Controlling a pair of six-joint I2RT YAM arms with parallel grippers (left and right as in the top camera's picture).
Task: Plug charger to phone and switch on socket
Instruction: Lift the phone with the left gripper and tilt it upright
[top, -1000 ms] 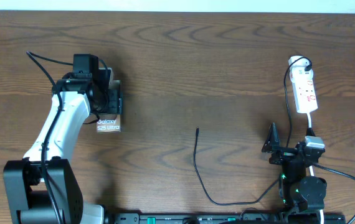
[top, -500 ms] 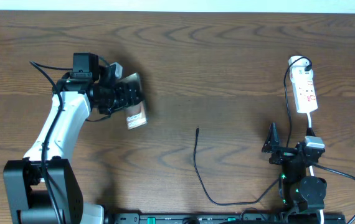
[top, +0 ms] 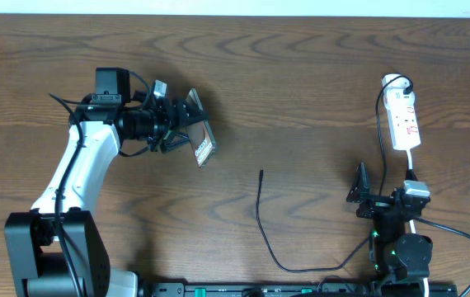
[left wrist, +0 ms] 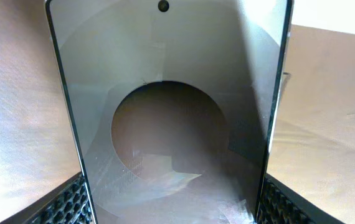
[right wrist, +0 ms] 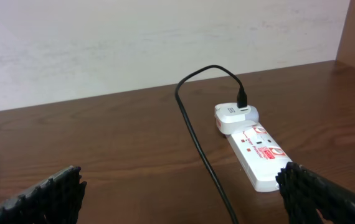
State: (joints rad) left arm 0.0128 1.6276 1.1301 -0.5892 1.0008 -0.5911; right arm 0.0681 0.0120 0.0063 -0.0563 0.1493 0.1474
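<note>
My left gripper (top: 184, 132) is shut on the phone (top: 201, 132) and holds it tilted above the table at left of centre. In the left wrist view the phone (left wrist: 165, 112) fills the frame between the two finger pads, its glossy brown face showing a round dark patch. The charger is a thin black cable (top: 259, 216) lying on the table, its plug tip (top: 261, 172) pointing up-frame, right of the phone. The white socket strip (top: 403, 120) lies at the far right; it also shows in the right wrist view (right wrist: 256, 151). My right gripper (top: 365, 195) is open and empty below the strip.
A white adapter (right wrist: 235, 116) with the black cable is plugged into the strip's far end. The strip's white lead (top: 416, 165) runs down toward my right arm. The back table edge (top: 235, 15) meets a pale wall.
My left gripper has lifted the phone higher, swung it to the right and turned it from flat to tilted on edge. The right arm and cable have not moved.
</note>
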